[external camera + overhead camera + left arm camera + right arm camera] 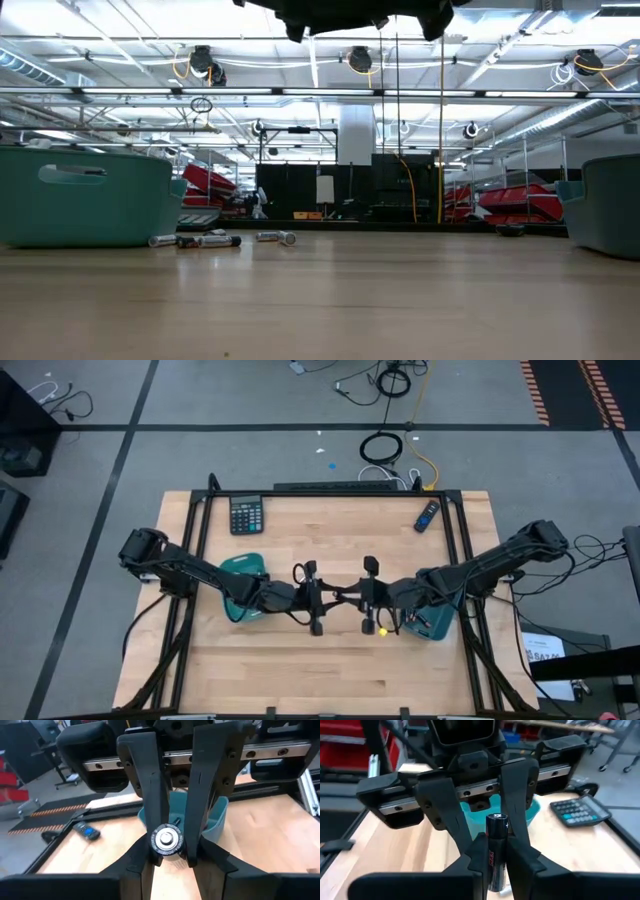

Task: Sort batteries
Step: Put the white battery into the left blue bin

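Observation:
Above the table's middle my two grippers meet tip to tip, the left (318, 600) coming from the left and the right (366, 598) from the right. One dark battery (495, 850) with a silvery cap is between them, and only the right gripper is shut on it. The left wrist view shows it end-on (167, 840). Several more batteries (195, 240) lie on their sides on the table beside the left teal tray (85, 195). A second teal tray (440, 625) stands under my right arm. My left gripper (172, 862) is closing on the battery's capped end (496, 818) with its two fingers, level, from the table's left. The fingers lie across the battery, which is clear of the table. My right gripper (495, 852) pinches the battery's dark body (494, 862) between its two fingers, level, from the table's right. The fingers lie across the battery, whose capped end sticks up above them.
A black calculator (246, 515) lies at the far left of the table and a dark blue remote (427, 515) at the far right. The left teal tray (240, 565) sits under my left arm. Bare wood stretches along the near edge.

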Available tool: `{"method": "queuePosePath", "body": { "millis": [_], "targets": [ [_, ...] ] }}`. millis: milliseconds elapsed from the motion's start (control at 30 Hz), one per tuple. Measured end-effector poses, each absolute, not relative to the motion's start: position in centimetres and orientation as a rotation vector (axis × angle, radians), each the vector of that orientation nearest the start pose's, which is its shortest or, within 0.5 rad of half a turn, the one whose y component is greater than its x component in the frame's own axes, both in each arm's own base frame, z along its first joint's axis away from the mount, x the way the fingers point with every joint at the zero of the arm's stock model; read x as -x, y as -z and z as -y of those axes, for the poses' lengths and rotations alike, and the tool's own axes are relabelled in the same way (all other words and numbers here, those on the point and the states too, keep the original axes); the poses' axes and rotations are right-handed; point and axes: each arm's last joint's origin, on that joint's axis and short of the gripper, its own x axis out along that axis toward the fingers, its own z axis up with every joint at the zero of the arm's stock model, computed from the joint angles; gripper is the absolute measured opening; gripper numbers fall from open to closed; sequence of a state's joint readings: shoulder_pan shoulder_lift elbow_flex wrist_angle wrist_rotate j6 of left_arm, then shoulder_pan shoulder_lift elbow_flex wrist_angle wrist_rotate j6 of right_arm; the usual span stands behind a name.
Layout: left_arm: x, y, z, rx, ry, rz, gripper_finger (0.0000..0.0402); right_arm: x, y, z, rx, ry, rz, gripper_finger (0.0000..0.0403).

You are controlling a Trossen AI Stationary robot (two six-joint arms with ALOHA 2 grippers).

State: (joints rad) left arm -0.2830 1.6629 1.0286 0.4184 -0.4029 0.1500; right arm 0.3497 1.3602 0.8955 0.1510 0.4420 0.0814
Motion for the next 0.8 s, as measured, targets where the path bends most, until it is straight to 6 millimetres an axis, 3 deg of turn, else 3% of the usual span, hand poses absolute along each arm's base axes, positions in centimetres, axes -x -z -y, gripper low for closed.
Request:
{"method": "queuePosePath", "body": {
  "millis": [67,133,167,333,467,567,800],
  "targets": [
    [-35.5,-25.2,8.5,-0.216,-0.128,-0.250,0.0111,-28.7,-27.8,-8.7,0.039,0.141,-0.274,0.0040],
    [-34.8,-25.4,7.7,-0.199,-0.160,-0.315,0.0048,-28.6,-27.8,-8.3,0.062,0.204,-0.283,0.0048],
    [-34.4,-25.6,7.4,-0.193,-0.170,-0.345,0.0039,-28.7,-27.9,-8.1,0.061,0.208,-0.278,0.0055],
    [-32.0,-24.9,6.4,-0.185,-0.211,-0.575,0.0039,-28.2,-29.7,-7.3,0.047,0.214,-0.245,0.0113],
    [-29.6,-26.2,6.1,-0.144,-0.282,-0.652,0.0039,-27.6,-29.7,-6.5,0.069,0.233,-0.293,0.0151],
    [-27.6,-26.3,5.7,-0.097,-0.317,-0.762,0.0039,-27.0,-29.9,-5.2,0.061,0.268,-0.338,0.0158],
    [-21.2,-26.6,5.4,0.160,-0.407,-1.125,0.0039,-25.4,-27.6,-3.6,0.008,0.352,-0.616,0.0147]
  ]
}}
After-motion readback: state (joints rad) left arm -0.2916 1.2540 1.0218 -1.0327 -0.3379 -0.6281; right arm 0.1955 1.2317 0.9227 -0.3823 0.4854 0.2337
